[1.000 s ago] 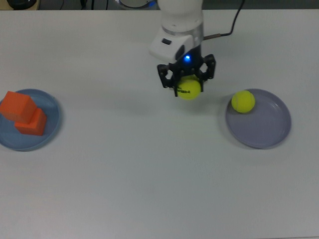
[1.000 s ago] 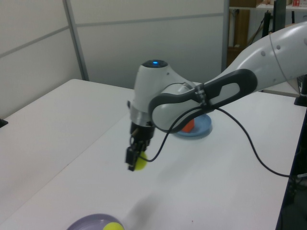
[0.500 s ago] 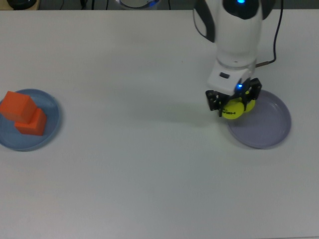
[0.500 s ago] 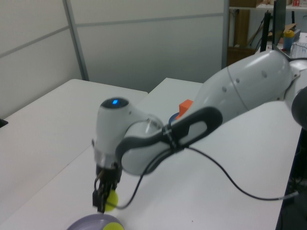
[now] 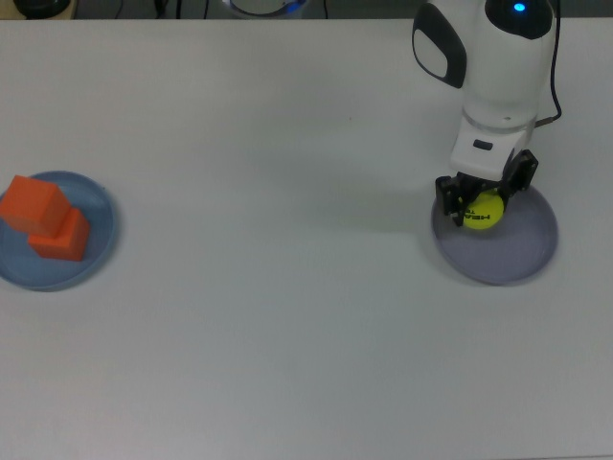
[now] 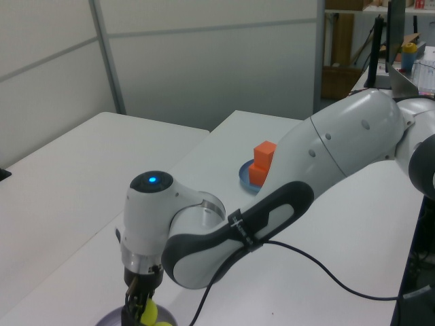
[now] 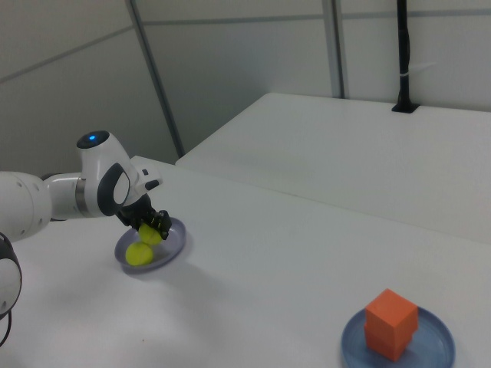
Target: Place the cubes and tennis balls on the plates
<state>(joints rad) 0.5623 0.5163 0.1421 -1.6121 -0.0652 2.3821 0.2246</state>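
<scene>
— Yellow-green fuzz in my gripper, top view: where is it?
— Right of the frame. My fingers are clamped on the lettered tennis ball, over the lavender plate.
— And far left?
— Two orange cubes, stacked on the blue plate.
— Left view?
— Bottom edge: my gripper pinches the ball above the purple rim. Cubes sit mid-frame behind my arm.
— Right view?
— Left side: my gripper holds one ball, touching the second ball lying on the plate. Cubes on the blue plate, lower right.
</scene>
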